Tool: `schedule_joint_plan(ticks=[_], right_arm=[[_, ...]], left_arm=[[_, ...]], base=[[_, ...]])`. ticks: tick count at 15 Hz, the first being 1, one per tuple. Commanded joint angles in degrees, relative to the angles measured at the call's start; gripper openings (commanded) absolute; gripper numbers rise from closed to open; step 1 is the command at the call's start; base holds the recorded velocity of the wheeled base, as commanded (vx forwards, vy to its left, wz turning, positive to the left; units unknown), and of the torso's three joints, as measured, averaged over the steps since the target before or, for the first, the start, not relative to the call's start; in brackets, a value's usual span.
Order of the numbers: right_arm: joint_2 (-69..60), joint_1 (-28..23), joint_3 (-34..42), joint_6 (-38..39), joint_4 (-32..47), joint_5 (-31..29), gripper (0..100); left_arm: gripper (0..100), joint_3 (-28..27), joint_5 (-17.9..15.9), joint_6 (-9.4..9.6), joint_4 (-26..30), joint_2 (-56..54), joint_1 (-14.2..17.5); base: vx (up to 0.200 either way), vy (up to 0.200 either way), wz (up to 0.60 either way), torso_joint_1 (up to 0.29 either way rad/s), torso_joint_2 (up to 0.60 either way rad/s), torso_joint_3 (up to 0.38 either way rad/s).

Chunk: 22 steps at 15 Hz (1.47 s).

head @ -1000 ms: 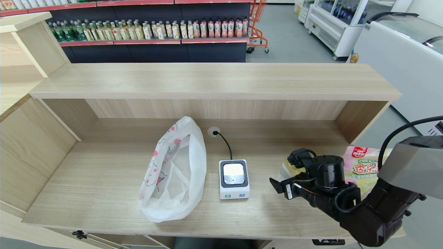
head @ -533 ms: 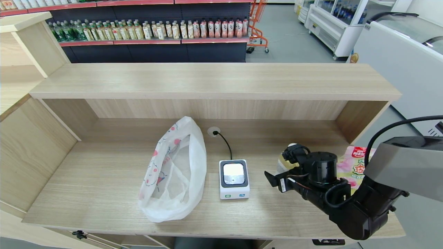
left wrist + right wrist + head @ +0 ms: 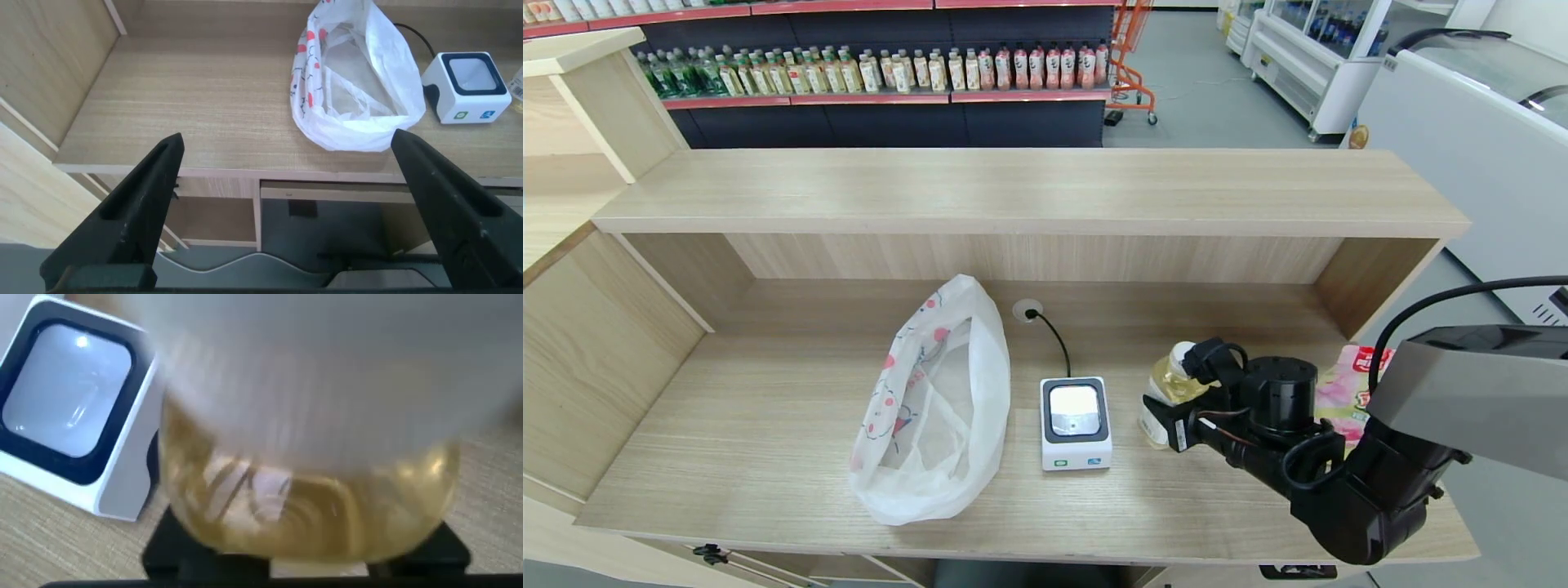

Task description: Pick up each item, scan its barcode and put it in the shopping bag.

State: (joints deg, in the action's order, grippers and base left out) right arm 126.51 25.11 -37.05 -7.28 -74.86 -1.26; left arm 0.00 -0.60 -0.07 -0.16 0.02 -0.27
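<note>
While beside the scanner, right claw tight around the bottle.

A light wooden counter with a raised ledge spans mid-frame. At upper left, dark shelves hold rows of bottles; white freezers stand upper right on grey floor.

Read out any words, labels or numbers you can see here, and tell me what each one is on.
Nothing reads clearly.
snack packet: coloured lettering, partly hidden, too small to read.
bottle: label blurred.
scanner: two small coloured marks, no legible text.
shopping bag: red pattern, no words legible.
shelf bottles: labels too small.
</note>
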Motion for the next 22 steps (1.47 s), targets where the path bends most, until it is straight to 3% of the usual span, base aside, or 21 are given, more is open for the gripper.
schedule_joint_plan(ticks=[1,8,11,13,17,22], right_arm=[[-0.04,-0.15,-0.04,-0.02,-0.02,-0.15,0],[-0.92,-2.00,1.63,-0.37,0.07,0.03,0],[-9.62,-5.86,2.68,4.38,4.99,7.14,0],[-21.57,-10.43,2.33,7.81,16.68,17.69,0],[-34.84,-17.29,2.59,10.88,27.23,43.71,0],[-39.41,-16.76,8.57,10.71,27.93,59.70,0]], left_arm=[[100,0.00,-0.02,-0.01,-0.02,-0.02,0.00],[100,0.00,-0.02,-0.01,-0.02,0.06,0.09],[100,0.00,-0.02,-0.01,-0.02,0.06,0.00],[100,0.00,-0.02,-0.01,-0.02,0.06,0.00],[100,0.00,-0.02,-0.01,-0.02,0.06,0.00],[100,0.00,-0.02,-0.01,-0.02,-0.02,0.00]], base=[[0.000,0.000,0.00,0.000,0.00,0.000],[0.000,0.000,0.00,0.000,0.00,0.000],[0.000,0.000,0.00,0.000,0.00,0.000],[0.000,0.000,0.00,0.000,0.00,0.000],[0.000,0.000,0.00,0.000,0.00,0.000],[0.000,0.000,0.00,0.000,0.00,0.000]])
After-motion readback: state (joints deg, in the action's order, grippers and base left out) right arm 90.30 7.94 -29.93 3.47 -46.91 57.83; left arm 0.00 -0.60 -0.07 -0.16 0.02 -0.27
